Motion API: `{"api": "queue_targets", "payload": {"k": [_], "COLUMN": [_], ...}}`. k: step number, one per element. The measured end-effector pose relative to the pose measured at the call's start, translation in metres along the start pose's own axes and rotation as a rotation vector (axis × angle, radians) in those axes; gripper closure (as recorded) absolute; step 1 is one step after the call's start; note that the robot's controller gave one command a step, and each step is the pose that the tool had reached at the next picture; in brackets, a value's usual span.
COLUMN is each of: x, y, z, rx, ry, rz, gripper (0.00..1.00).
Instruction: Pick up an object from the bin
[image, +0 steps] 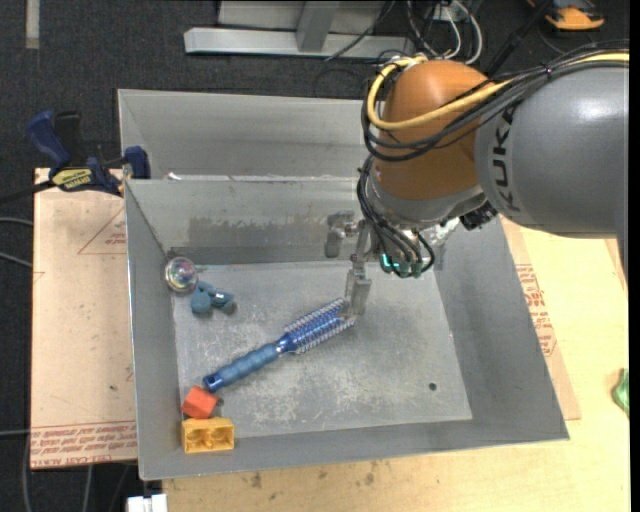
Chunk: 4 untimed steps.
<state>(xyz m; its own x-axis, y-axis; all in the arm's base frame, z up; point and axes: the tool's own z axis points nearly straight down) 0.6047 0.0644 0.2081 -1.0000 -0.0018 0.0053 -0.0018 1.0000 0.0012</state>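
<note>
The task's thing, as far as one can judge, is the blue hairbrush (285, 345), which lies slantwise across the middle of the bin (505, 395). Its handle points toward the near left corner and its bristled head toward the middle.

Nearest the camera, a yellow toy brick (207, 434) and an orange block (199, 403) sit just beside the handle's end. If the brush swings as it is lifted, the handle may knock them or drag them along.

Farther in, the gripper (356, 292) stands at the very tip of the bristled head. Whether it is apart or together cannot be told. A hold taken so far from the middle would likely let the long handle droop, so the brush could twist loose and fall. The bristles also give way under pressure, which makes a poor seat. Pressing straight down might merely tip the head and skid the brush over the metal.

Beyond, a small blue toy piece (211, 300) and a clear glittery ball (181, 273) lie well apart from the brush, near the far left wall, and seem in no danger.

The bin's floor is dull, scuffed grey metal with sloping walls. Beyond its far rim is dark floor (80, 60), with cables (450, 30) trailing behind the arm's orange cover (430, 120).
</note>
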Motion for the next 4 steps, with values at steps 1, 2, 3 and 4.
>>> {"api": "queue_targets", "payload": {"k": [1, 2, 3, 4], "x": [0.059, 0.058, 0.046, 0.059], "y": [0.035, 0.034, 0.02, 0.02], "z": [0.142, 0.139, 0.026, -0.074], "rx": [0.0, 0.0, 0.001, 0.001], "ry": [-0.001, -0.005, -0.015, -0.015], "rz": [-0.18, -0.177, -0.168, -0.155], "gripper": [0.0, 1.0, 1.0, 1.0]}}
